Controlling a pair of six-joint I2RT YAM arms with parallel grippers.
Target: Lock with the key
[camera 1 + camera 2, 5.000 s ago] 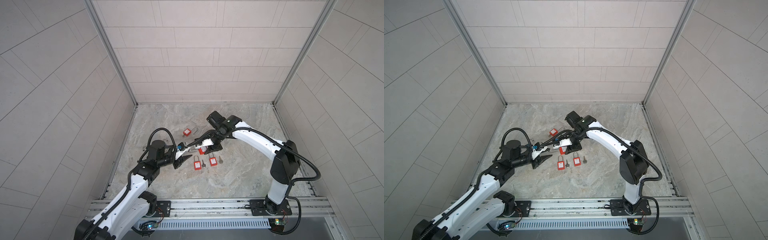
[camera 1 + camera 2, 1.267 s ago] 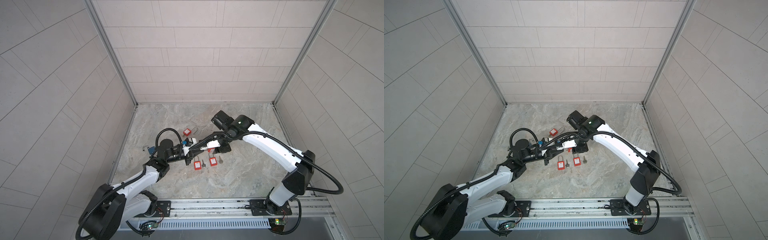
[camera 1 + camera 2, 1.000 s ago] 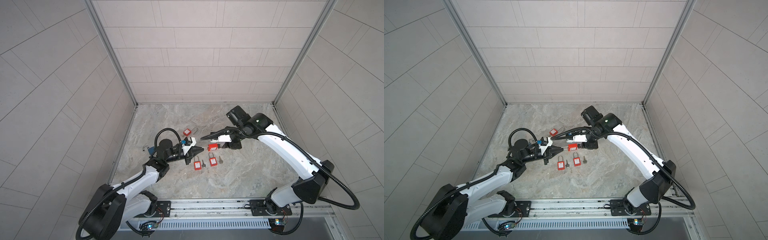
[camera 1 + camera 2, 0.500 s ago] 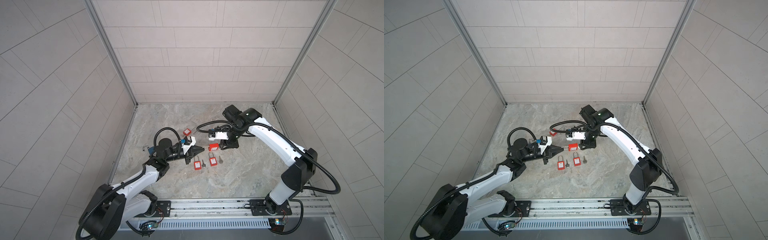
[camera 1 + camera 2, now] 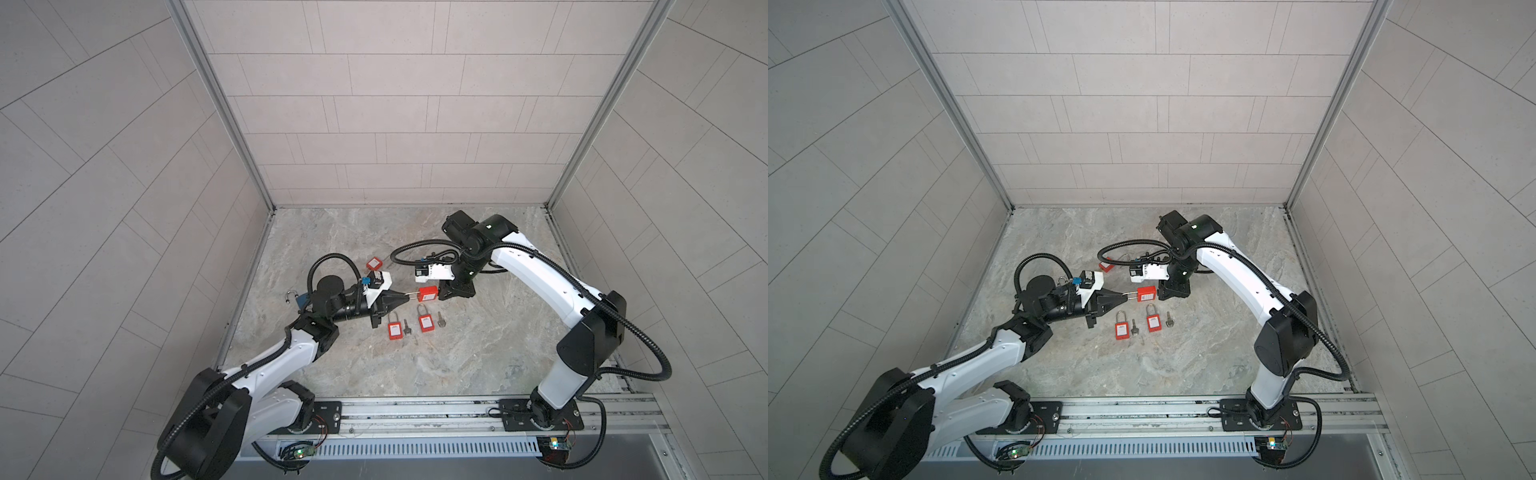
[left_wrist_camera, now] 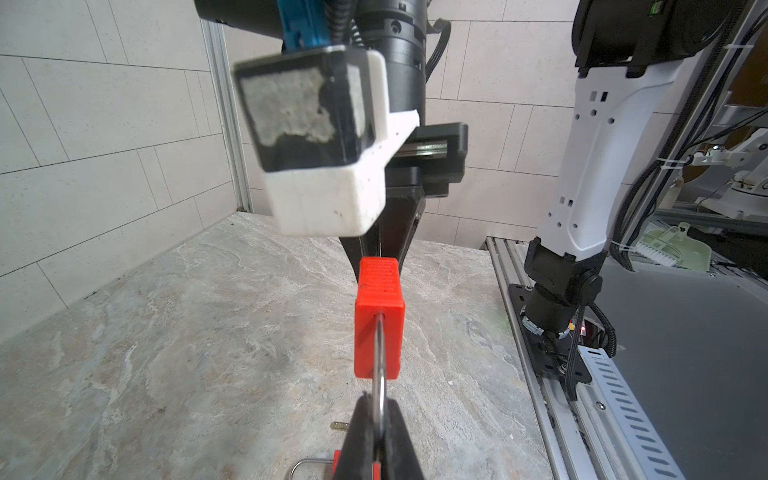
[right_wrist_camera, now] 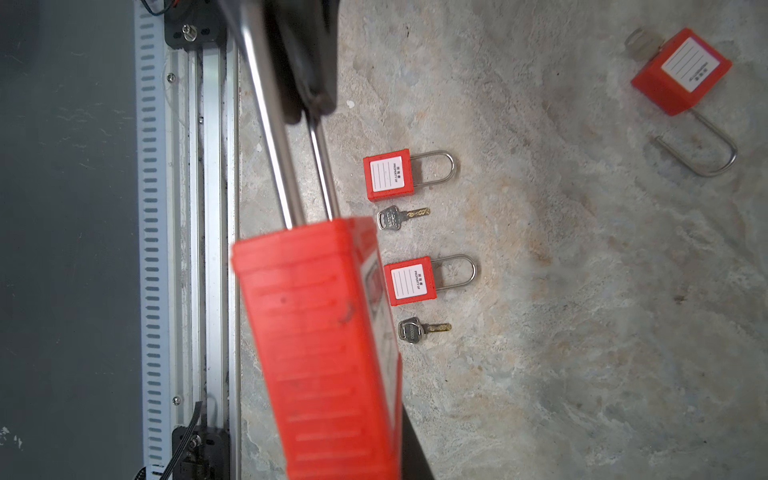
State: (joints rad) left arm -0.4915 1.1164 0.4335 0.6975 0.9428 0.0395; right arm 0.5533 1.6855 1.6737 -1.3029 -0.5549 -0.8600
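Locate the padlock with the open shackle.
The open padlock lies on the table, left of centre in both top views, just behind the left wrist camera and farther back than the held padlock.

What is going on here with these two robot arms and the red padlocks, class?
The left gripper is shut on the steel shackle of a red plastic padlock, holding it roughly level above the marble-patterned table. The right gripper sits at the padlock's bottom end; whether it grips a key there cannot be seen. Two more red padlocks lie on the table, each beside a small silver key.
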